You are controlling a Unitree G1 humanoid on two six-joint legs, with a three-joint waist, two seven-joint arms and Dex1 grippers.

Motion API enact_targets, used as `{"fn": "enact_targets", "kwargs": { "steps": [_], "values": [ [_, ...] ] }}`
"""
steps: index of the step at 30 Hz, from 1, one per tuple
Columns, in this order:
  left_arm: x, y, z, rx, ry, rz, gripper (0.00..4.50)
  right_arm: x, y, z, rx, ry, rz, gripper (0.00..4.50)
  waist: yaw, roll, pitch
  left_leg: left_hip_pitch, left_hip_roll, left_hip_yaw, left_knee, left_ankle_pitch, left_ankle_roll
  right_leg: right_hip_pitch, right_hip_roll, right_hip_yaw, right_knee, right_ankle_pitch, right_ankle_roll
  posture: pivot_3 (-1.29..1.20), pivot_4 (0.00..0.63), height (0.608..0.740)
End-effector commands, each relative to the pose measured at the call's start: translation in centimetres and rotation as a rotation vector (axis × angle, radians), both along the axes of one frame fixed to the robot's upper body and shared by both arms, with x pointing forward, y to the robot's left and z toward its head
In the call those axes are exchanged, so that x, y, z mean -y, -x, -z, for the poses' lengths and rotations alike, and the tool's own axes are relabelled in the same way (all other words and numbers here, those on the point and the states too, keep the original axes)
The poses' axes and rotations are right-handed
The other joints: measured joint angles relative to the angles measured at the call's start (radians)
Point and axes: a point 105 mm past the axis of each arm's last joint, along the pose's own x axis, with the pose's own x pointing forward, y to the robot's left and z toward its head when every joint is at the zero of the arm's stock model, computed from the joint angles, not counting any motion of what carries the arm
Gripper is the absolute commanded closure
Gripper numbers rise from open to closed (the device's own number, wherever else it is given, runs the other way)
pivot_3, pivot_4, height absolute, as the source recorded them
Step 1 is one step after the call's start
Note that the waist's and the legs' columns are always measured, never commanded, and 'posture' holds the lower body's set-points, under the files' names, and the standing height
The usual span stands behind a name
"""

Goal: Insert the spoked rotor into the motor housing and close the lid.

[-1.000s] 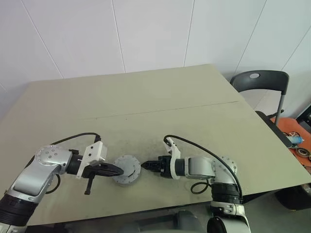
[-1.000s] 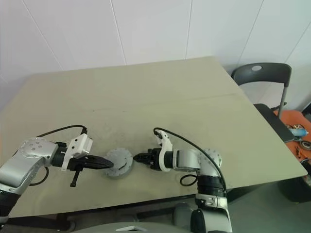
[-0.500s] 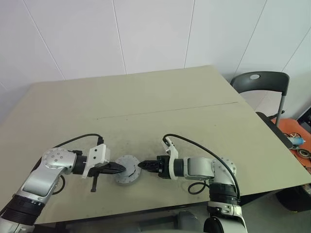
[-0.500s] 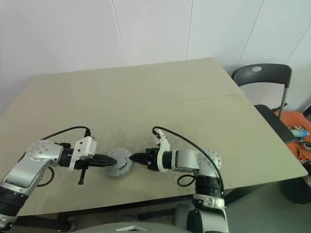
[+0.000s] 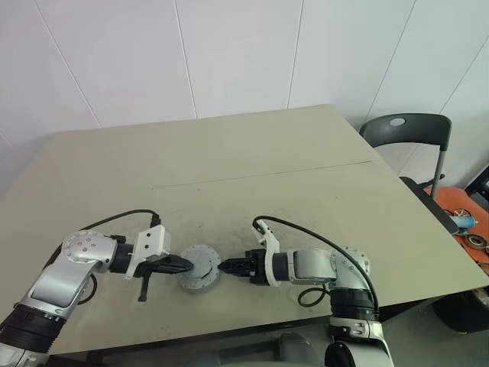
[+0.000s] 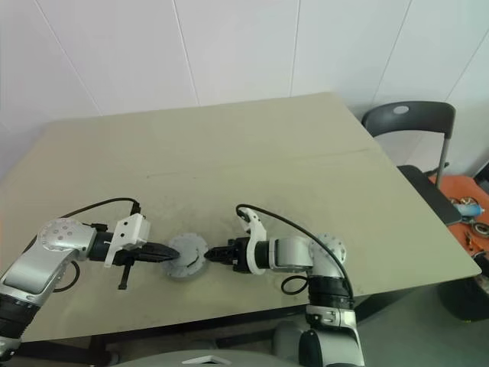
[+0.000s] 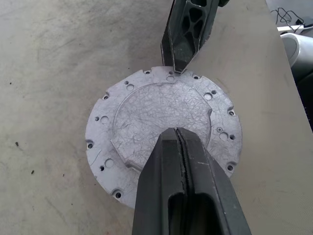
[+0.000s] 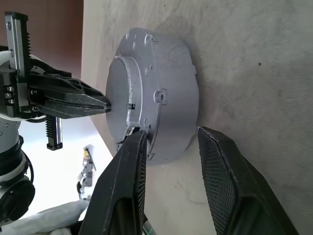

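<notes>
Two views differ: right wrist shows lid (image 8: 146, 98) atop motor housing (image 8: 173, 107)

Grey notch-rimmed metal lid (image 5: 200, 267) reached from both sides: my left gripper (image 5: 186, 265) pressed shut over the top face, my right gripper (image 5: 225, 266) parted at the edge. Beige tabletop (image 5: 252, 176) beyond wide open; black chair (image 5: 406, 130) off far right corner.

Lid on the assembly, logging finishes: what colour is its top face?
Dull scratched grey metal, the lid; clearest in the left wrist view.
</notes>
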Motion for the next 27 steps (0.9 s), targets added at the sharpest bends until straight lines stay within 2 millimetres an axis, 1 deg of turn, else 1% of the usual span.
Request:
{"fn": "enact_targets", "kwargs": {
  "steps": [1,3,6,7,10,15,19,21,25,27],
  "values": [
    [-0.1,-0.2,-0.3,0.008,-0.032,0.004,4.5,-0.5,-0.3,-0.6,0.012,-0.013,-0.015,2.67,0.0,0.0,0.0,0.0,0.0,0.0,0.0,0.0,0.0,0.0,0.0,0.0,0.0,0.0,0.0,0.0,0.0,0.74],
    [0.0,-0.3,-0.4,0.008,-0.032,0.005,4.5,-0.6,-0.5,-0.8,0.013,-0.027,-0.015,2.25,0.0,0.0,0.0,0.0,0.0,0.0,0.0,0.0,0.0,0.0,0.0,0.0,0.0,0.0,0.0,0.0,0.0,0.74],
    [0.1,-0.4,-0.5,0.011,-0.03,0.004,4.5,-0.7,-0.5,-0.9,0.011,-0.039,-0.015,1.35,0.0,0.0,0.0,0.0,0.0,0.0,0.0,0.0,0.0,0.0,0.0,0.0,0.0,0.0,0.0,0.0,0.0,0.74],
    [0.1,-0.4,-0.6,0.012,-0.03,0.004,4.5,-0.7,-0.5,-0.9,0.011,-0.039,-0.015,0.96,0.0,0.0,0.0,0.0,0.0,0.0,0.0,0.0,0.0,0.0,0.0,0.0,0.0,0.0,0.0,0.0,0.0,0.74],
    [0.2,-0.5,-0.7,0.015,-0.028,0.005,4.5,-0.7,-0.5,-0.9,0.01,-0.037,-0.015,0.02,0.0,0.0,0.0,0.0,0.0,0.0,0.0,0.0,0.0,0.0,0.0,0.0,0.0,0.0,0.0,0.0,0.0,0.74],
    [0.3,-0.7,-1.0,0.019,-0.027,0.006,4.5,-1.0,-0.2,-0.8,-0.008,-0.049,-0.021,0.02,0.0,0.0,0.0,0.001,0.0,0.0,0.0,0.0,0.0,0.0,0.0,0.0,0.001,0.0,0.0,0.0,0.0,0.74],
    [0.3,-0.7,-1.1,0.021,-0.028,0.007,4.5,-1.6,0.6,-0.3,-0.028,-0.043,-0.057,0.02,-0.002,0.0,0.0,0.001,0.0,0.0,0.0,0.0,0.0,0.0,0.0,0.0,0.001,0.0,0.0,0.0,0.0,0.74],
    [0.3,-0.8,-1.2,0.023,-0.029,0.006,4.5,-2.1,0.9,-0.4,-0.03,-0.05,-0.077,0.02,-0.004,0.0,0.0,0.001,0.0,0.0,-0.001,0.0,0.0,0.0,0.0,0.0,0.001,0.0,0.0,0.0,0.0,0.74],
    [0.3,-0.8,-1.1,0.024,-0.032,0.001,4.5,-2.9,0.3,-1.1,-0.024,-0.068,-0.081,0.02,-0.017,0.0,0.0,0.001,0.001,0.0,-0.001,0.0,0.0,0.0,0.001,0.0,0.001,0.0,0.0,0.0,0.0,0.74],
    [0.3,-0.8,-1.0,0.024,-0.032,0.001,4.5,-3.2,0.3,-1.3,-0.024,-0.072,-0.091,0.02,-0.024,0.0,0.0,0.0,0.001,-0.001,-0.001,0.0,0.0,-0.001,0.001,0.0,0.001,0.0,0.0,0.0,0.0,0.74]
  ]
}}
